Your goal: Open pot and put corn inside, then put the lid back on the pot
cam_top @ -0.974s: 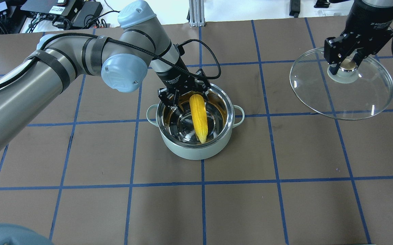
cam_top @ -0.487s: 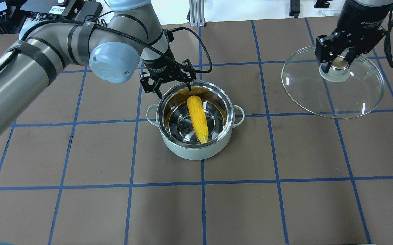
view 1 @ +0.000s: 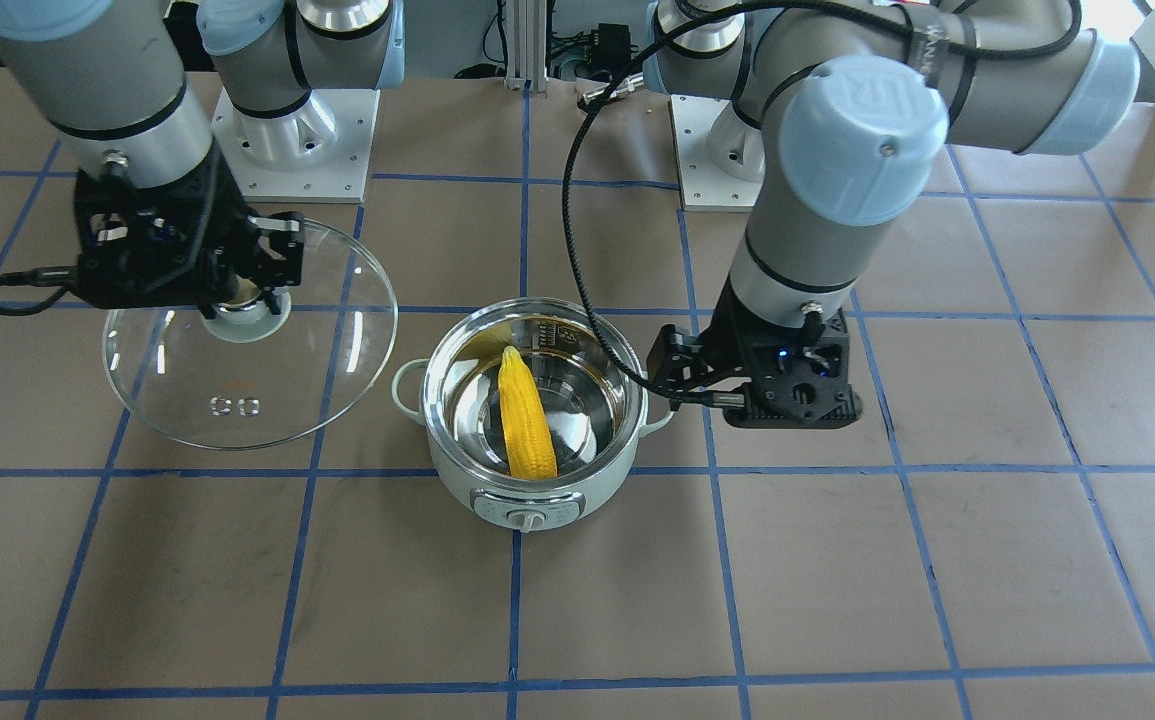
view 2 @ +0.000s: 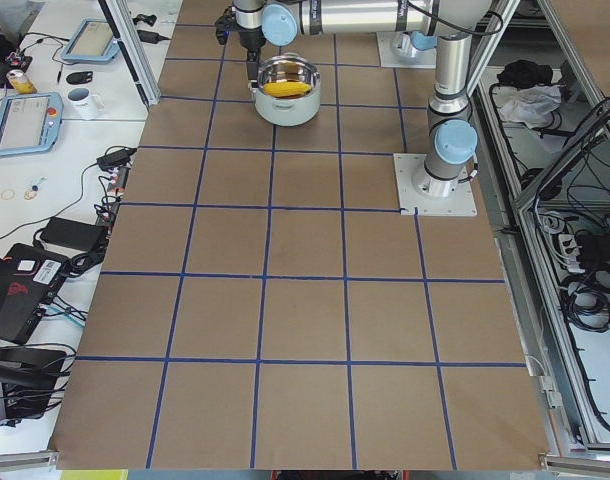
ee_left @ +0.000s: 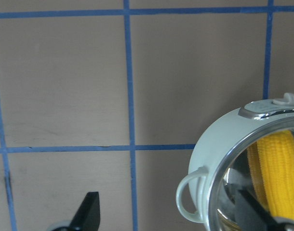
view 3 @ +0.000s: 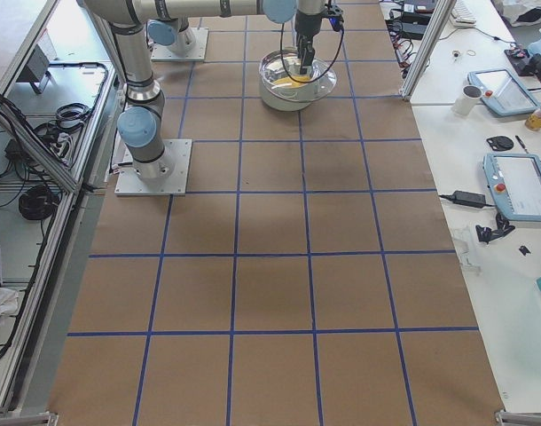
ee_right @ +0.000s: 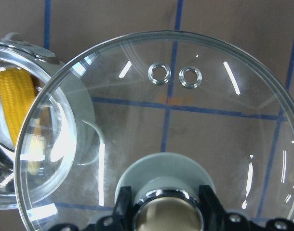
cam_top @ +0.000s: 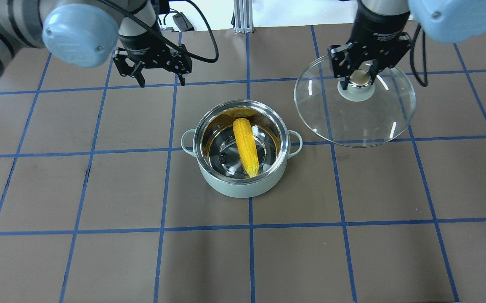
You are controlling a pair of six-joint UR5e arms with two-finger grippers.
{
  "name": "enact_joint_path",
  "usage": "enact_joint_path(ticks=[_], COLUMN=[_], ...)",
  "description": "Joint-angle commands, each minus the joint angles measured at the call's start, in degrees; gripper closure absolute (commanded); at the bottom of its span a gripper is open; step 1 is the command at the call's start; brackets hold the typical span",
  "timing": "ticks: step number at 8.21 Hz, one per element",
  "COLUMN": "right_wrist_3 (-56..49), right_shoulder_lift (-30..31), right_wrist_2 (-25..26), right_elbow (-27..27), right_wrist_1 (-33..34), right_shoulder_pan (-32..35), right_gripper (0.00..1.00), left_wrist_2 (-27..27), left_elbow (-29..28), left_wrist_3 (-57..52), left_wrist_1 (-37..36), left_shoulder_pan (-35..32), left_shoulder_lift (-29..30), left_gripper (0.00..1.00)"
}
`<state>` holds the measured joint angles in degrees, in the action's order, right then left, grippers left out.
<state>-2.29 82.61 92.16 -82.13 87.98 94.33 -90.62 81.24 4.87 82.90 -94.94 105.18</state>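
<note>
Clear glass lid [cam_top: 354, 115], shiny steel-lined pot [cam_top: 243, 188], matt tabletop [cam_top: 120, 189]

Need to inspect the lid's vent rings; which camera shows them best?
The right wrist view: the vent rings appear large and sharp on the lid. The front-facing view shows them small; overhead and both side views don't resolve them, and the left wrist view misses the lid.

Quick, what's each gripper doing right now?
Left gripper: open, holding nothing.
Right gripper: closed on the knob of the lid.
</note>
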Motion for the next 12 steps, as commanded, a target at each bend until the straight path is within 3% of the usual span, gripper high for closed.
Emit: enact_joint_path(ticks=[1, 4, 6, 7, 12], right_wrist_3=[9.7, 15.5, 18.4, 18.1, 20.0], right_shoulder_lift=[-3.8, -9.1, -10.4, -10.6, -12.3], right_wrist_2=[-2.1, -2.2, -2.6, -5.7, -6.1], right_elbow=[0.0, 0.0, -0.1, -0.5, -3.4], right_wrist_1=[6.6, 13.2, 14.2, 14.8, 17.6], right_shoulder_pan=[9.7, 17.6, 18.5, 18.6, 19.7], right_gripper=[0.96, 0.96, 0.97, 0.98, 0.98], left_wrist_2=[-1.7, -3.4, -3.5, -3.7, -3.6], left_elbow=[-0.8, -0.8, -0.1, 0.0, 1.1], left_wrist_3=[-5.4, -7.0, -5.5, -5.5, -5.1], left_wrist_1=[5.5, 6.4, 5.3, 5.3, 4.9], left_shoulder_pan=[6.4, 6.5, 6.3, 6.0, 5.5], left_shoulder_lift=[-3.9, -8.2, -8.9, -9.0, -9.2], left_gripper=[0.00, 0.00, 0.00, 0.00, 0.00])
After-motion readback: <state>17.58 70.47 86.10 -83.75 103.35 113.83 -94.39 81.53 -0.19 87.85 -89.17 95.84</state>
